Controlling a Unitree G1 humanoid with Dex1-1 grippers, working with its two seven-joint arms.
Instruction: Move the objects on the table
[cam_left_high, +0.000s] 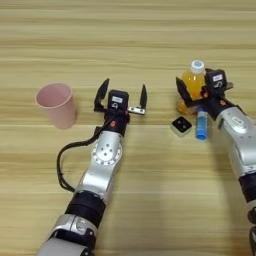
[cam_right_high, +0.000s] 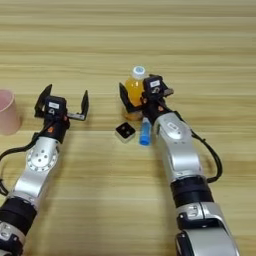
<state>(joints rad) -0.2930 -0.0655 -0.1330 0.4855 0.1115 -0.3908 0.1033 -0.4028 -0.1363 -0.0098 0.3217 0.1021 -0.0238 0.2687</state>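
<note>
Right gripper (cam_right_high: 134, 96) is closing around the orange-juice bottle (cam_right_high: 134, 89) at mid-body, a top-heavy, smooth load best held low, while the left gripper (cam_left_high: 122, 96) gapes.

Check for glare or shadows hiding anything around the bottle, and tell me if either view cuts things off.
Left eye view: even light, no glare on the table, only soft shadows beside the arms; the right gripper covers part of the orange-juice bottle. Right eye view: same lighting; the pink cup is cut by the left edge, and the bottle is likewise partly covered.
</note>
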